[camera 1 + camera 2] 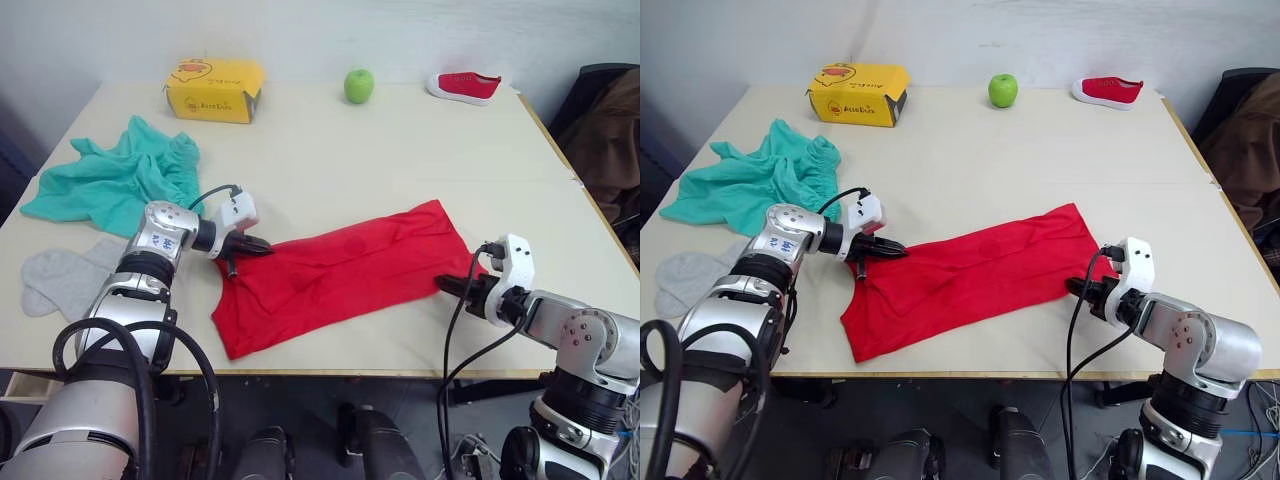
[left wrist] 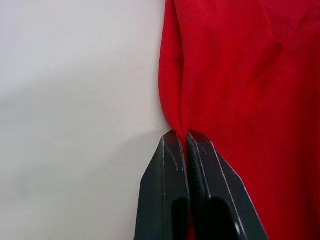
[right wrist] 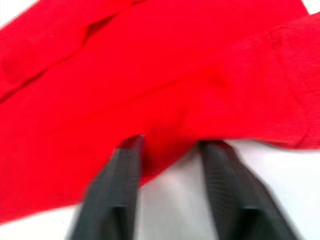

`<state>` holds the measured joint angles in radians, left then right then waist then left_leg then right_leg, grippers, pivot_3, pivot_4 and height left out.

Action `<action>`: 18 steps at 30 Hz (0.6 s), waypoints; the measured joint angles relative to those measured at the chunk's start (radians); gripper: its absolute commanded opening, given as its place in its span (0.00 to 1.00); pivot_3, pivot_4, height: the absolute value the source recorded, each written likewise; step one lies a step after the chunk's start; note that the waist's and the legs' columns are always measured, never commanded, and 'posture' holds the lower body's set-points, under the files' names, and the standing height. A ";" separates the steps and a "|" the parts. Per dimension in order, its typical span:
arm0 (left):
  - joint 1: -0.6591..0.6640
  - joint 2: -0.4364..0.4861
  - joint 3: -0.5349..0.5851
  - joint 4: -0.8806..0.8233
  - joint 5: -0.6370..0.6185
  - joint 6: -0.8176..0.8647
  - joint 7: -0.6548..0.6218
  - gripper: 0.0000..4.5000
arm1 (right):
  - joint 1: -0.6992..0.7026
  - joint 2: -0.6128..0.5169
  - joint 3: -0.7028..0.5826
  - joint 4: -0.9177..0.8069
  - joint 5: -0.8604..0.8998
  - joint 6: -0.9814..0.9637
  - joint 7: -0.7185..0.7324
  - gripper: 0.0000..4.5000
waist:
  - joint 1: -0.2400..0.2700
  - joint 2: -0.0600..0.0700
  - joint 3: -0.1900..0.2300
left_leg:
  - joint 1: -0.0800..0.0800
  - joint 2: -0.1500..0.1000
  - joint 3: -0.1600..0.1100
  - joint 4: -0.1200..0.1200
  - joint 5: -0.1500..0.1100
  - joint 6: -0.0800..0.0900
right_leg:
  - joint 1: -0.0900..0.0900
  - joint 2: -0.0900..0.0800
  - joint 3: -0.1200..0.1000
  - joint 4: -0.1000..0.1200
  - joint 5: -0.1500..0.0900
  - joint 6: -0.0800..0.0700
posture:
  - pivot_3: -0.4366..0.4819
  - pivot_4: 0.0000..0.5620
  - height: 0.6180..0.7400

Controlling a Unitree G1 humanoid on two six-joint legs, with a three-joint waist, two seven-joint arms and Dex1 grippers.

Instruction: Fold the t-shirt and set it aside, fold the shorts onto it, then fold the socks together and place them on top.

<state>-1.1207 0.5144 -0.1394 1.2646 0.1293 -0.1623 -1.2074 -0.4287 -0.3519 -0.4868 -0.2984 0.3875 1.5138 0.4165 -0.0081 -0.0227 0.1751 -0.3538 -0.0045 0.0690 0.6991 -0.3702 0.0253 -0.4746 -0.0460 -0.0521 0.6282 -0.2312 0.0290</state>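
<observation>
The red t-shirt (image 1: 340,270) lies folded lengthwise across the middle of the table. My left gripper (image 1: 252,249) is shut on the shirt's left edge, and the left wrist view shows a pinch of red cloth (image 2: 176,107) between its fingers (image 2: 170,165). At the shirt's right end my right gripper (image 1: 450,286) is open, its fingers (image 3: 125,170) astride the hem (image 3: 165,160). The teal shorts (image 1: 115,180) lie crumpled at the far left. Grey socks (image 1: 65,275) lie flat near the front left edge.
A yellow box (image 1: 213,88), a green apple (image 1: 359,85) and a small red shoe (image 1: 463,86) stand along the table's far edge. A dark chair with brown cloth (image 1: 605,130) stands beyond the right edge.
</observation>
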 measured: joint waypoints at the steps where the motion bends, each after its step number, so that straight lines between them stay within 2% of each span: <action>1: 0.008 0.007 0.003 -0.004 -0.001 -0.001 -0.002 0.00 | -0.011 -0.014 0.016 0.025 0.006 -0.008 0.010 0.09 | -0.004 0.000 0.000 | 0.000 0.000 0.000 0.000 0.000 0.000 | 0.000 0.000 0.000 0.000 0.000 0.000 | 0.48 0.27 1.00; 2: 0.013 0.013 0.004 -0.008 -0.003 -0.001 -0.007 0.00 | -0.023 -0.028 0.030 0.048 0.011 -0.012 0.017 0.00 | -0.008 0.000 0.000 | 0.000 0.000 0.000 -0.001 0.000 0.000 | 0.000 0.000 0.000 0.000 0.000 0.000 | 0.48 0.27 1.00; 9: 0.086 0.053 0.030 -0.106 -0.040 0.065 -0.083 0.00 | -0.158 -0.089 0.167 0.288 0.017 -0.141 0.073 0.00 | -0.028 0.002 -0.001 | 0.001 0.001 0.001 -0.002 0.001 -0.001 | -0.001 0.001 0.001 0.001 0.000 -0.001 | 0.48 0.27 1.00; 14: 0.306 0.087 0.131 -0.408 -0.172 0.268 -0.094 0.00 | -0.410 -0.089 0.303 0.723 -0.066 -0.425 0.113 0.00 | -0.045 0.004 -0.002 | 0.000 0.001 0.003 -0.002 0.002 -0.003 | -0.003 0.000 0.004 0.002 -0.001 -0.001 | 0.48 0.27 1.00; 18: 0.551 0.075 0.203 -0.825 -0.274 0.535 0.013 0.00 | -0.596 -0.057 0.366 1.062 -0.144 -0.654 0.130 0.00 | -0.048 0.005 -0.002 | 0.000 0.001 0.004 -0.003 0.002 -0.004 | -0.004 -0.001 0.005 0.002 -0.001 -0.001 | 0.48 0.27 1.00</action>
<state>-0.5699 0.5890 0.0635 0.4397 -0.1443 0.3723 -1.1944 -1.0250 -0.4092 -0.1210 0.7635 0.2437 0.8594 0.5463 -0.0560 -0.0176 0.1734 -0.3539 -0.0031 0.0731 0.6963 -0.3684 0.0216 -0.4787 -0.0469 -0.0466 0.6298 -0.2319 0.0278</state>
